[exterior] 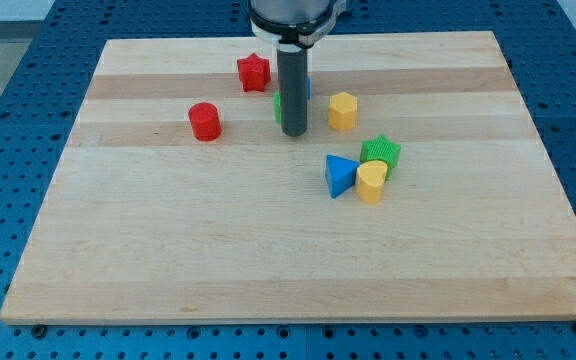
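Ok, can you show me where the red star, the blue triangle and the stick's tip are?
red star block [253, 72]: camera view, middle of its top face.
blue triangle block [340, 175]: camera view, middle of its top.
my tip [295, 133]: camera view, rod's very bottom end.

- Two red blocks: a star [253, 72] and a cylinder [205, 121].
- Two yellow blocks [342, 111] [371, 182].
- One blue triangle [340, 175].
- One green star [381, 152]; possibly another green block [278, 106] and another blue block [307, 88] behind the rod.
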